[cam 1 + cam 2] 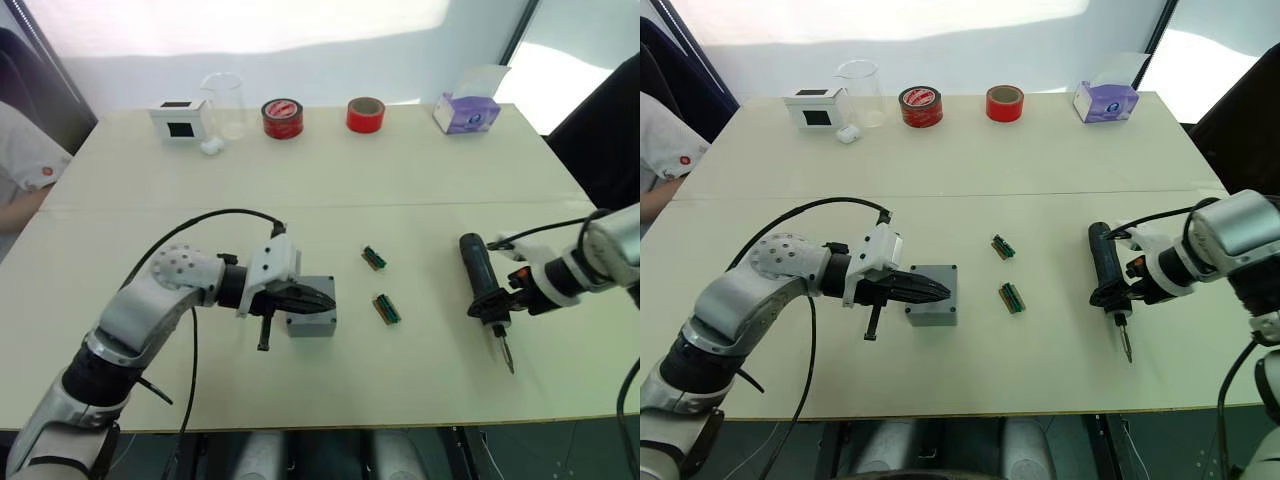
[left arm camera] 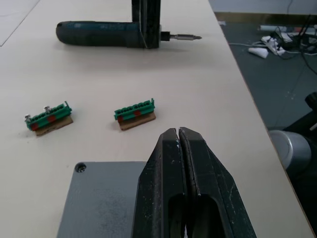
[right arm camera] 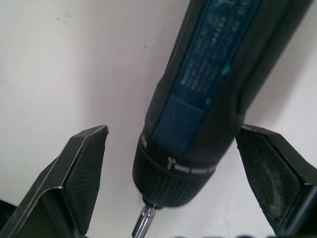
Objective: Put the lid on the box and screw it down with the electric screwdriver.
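1. Left pincer (image 2: pixel 179 144), fingers pressed together and empty, rests over the lid (image 2: pixel 99 198) atop the box (image 1: pixel 312 322)
2. Right pincer (image 3: pixel 171 163) spread wide, straddling the electric screwdriver (image 1: pixel 481 278) lying on the tabletop (image 1: pixel 400 190)

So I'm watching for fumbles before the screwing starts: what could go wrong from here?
The right pincer is open around the electric screwdriver near its bit end, so the long body may tip when lifted. The shut left pincer rests over the lid on the box and could nudge it. Two green connectors lie in the tool's likely path.
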You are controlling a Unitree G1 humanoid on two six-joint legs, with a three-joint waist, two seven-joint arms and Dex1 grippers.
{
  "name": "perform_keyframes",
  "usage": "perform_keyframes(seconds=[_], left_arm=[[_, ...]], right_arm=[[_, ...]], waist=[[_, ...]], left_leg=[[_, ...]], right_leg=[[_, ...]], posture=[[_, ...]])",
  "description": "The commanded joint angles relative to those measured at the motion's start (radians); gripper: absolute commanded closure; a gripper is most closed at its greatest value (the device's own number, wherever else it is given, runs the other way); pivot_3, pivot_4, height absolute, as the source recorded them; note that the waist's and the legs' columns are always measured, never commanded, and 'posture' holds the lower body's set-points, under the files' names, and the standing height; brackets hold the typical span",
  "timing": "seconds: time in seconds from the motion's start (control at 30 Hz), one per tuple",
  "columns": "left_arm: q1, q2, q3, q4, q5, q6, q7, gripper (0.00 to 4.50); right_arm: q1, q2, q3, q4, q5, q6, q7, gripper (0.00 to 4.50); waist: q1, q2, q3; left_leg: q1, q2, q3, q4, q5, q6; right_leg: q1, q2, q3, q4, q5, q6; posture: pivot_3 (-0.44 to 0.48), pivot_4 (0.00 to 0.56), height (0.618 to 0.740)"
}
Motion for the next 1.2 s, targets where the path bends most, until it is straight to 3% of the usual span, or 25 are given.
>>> perform_keyframes(seconds=[0.03, 0.17, 0.3, 0.5, 0.6, 0.67, 0.77, 0.83, 1.03, 1.2], left_arm=[[0.005, 0.005, 0.038, -0.041, -0.026, 0.014, 0.024, 4.5], [0.018, 0.012, 0.051, -0.049, -0.032, 0.024, 0.042, 4.5], [0.022, 0.021, 0.067, -0.041, -0.031, 0.025, 0.056, 4.5], [0.026, 0.066, 0.104, 0.011, -0.018, 0.012, 0.054, 4.5], [0.029, 0.102, 0.129, 0.068, -0.012, 0.003, 0.035, 4.5], [0.018, 0.107, 0.134, 0.096, -0.019, 0.008, 0.033, 4.5], [-0.001, 0.105, 0.129, 0.116, -0.022, 0.015, 0.029, 4.5], [-0.015, 0.101, 0.119, 0.124, -0.021, 0.02, 0.023, 4.5], [-0.044, 0.1, 0.065, 0.136, 0.003, 0.016, -0.008, 4.5], [-0.066, 0.082, 0.004, 0.158, 0.043, -0.008, -0.035, 4.5]], right_arm=[[-0.016, 0.025, 0.062, 0.029, -0.068, -0.06, 0.033, 1.28], [-0.017, 0.031, 0.092, 0.031, -0.106, -0.065, 0.069, 2.63], [-0.022, 0.05, 0.056, 0.064, -0.139, -0.069, 0.072, 2.72], [-0.126, 0.125, -0.123, 0.243, -0.214, -0.195, -0.011, 2.72], [-0.152, 0.196, -0.412, 0.188, -0.141, -0.419, -0.091, 2.72], [-0.086, 0.284, -0.649, 0.061, -0.069, -0.608, -0.178, 2.72], [0.021, 0.425, -0.865, -0.181, 0.071, -0.594, -0.274, 2.72], [0.078, 0.538, -0.933, -0.348, 0.198, -0.528, -0.342, 2.72], [0.23, 0.753, -0.875, -0.681, 0.366, -0.502, -0.474, 2.72], [0.338, 0.838, -0.723, -0.809, 0.323, -0.563, -0.516, 2.72]], waist=[[-0.001, -0.001, -0.001], [-0.001, -0.002, -0.001], [0.0, -0.004, -0.002], [-0.007, -0.007, -0.004], [-0.006, 0.0, 0.0], [-0.005, 0.004, 0.002], [0.006, 0.004, 0.002], [0.01, 0.004, 0.002], [0.016, 0.003, 0.002], [0.015, 0.003, 0.002]], left_leg=[[0.0, 0.0, 0.0, 0.0, 0.0, 0.0], [0.001, 0.0, 0.0, 0.0, 0.0, 0.0], [0.001, 0.0, 0.0, 0.0, 0.0, 0.0], [0.003, 0.0, 0.001, 0.0, 0.001, -0.001], [0.001, 0.0, 0.001, 0.0, 0.001, -0.002], [-0.002, 0.0, 0.004, -0.002, 0.004, -0.007], [-0.006, 0.002, 0.003, -0.005, 0.007, -0.012], [-0.01, 0.004, 0.0, -0.004, 0.007, -0.013], [-0.011, 0.0, 0.001, 0.0, 0.007, -0.011], [-0.011, 0.0, 0.0, 0.0, 0.007, -0.011]], right_leg=[[0.0, 0.0, 0.0, 0.0, 0.0, 0.0], [0.001, 0.0, 0.0, 0.0, 0.0, 0.0], [0.001, 0.0, 0.0, 0.0, 0.0, 0.0], [0.002, 0.0, 0.001, 0.0, 0.001, -0.001], [-0.001, 0.0, 0.001, 0.002, 0.001, -0.001], [-0.007, 0.0, 0.003, 0.003, 0.001, 0.0], [-0.013, 0.002, 0.002, 0.004, 0.001, 0.0], [-0.013, 0.003, 0.0, 0.004, 0.0, -0.001], [-0.014, 0.001, 0.001, 0.005, 0.001, -0.001], [-0.016, 0.001, 0.001, 0.012, 0.001, -0.001]], posture=[[0.0, 0.15, 0.74], [0.0, 0.15, 0.74], [0.0, 0.15, 0.74], [0.0, 0.15, 0.74], [0.0, 0.15, 0.74], [0.0, 0.15, 0.74], [0.0, 0.15, 0.74], [0.0, 0.15, 0.74], [0.0, 0.15, 0.74], [0.0, 0.15, 0.74]])
